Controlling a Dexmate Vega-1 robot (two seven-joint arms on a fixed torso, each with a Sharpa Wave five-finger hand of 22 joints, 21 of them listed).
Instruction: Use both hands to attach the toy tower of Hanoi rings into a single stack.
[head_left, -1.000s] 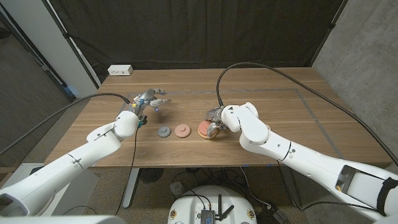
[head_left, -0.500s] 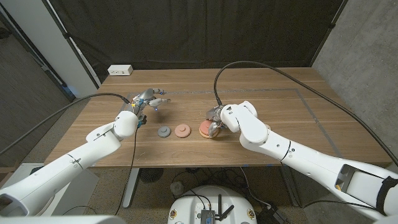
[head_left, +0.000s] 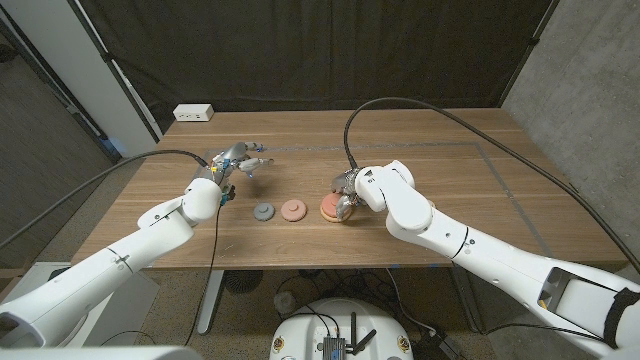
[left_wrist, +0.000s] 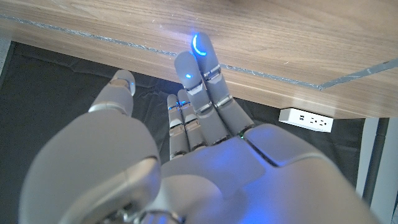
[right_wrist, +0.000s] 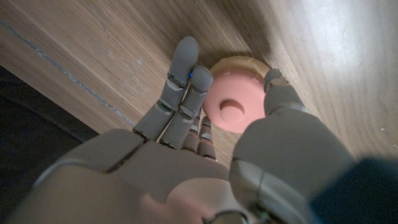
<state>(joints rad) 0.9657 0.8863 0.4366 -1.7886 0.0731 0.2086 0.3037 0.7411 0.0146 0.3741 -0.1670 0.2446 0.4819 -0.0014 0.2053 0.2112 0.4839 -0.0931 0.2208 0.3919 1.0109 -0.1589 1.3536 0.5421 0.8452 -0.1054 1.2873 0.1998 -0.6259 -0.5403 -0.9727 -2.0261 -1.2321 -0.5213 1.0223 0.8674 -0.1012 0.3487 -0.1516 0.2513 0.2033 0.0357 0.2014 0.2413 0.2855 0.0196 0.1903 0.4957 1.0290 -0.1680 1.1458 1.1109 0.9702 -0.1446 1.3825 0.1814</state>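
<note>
The palm side of the left hand is seen, its fingers held close together and extended toward the wooden bench, with blue light glowing at the fingertips. Nothing is held in it. A white power strip is seen by the bench edge, against dark curtain.

Wooden table bearing a grey ring, a pink ring, an orange-and-pink stack, a white power strip.
</note>
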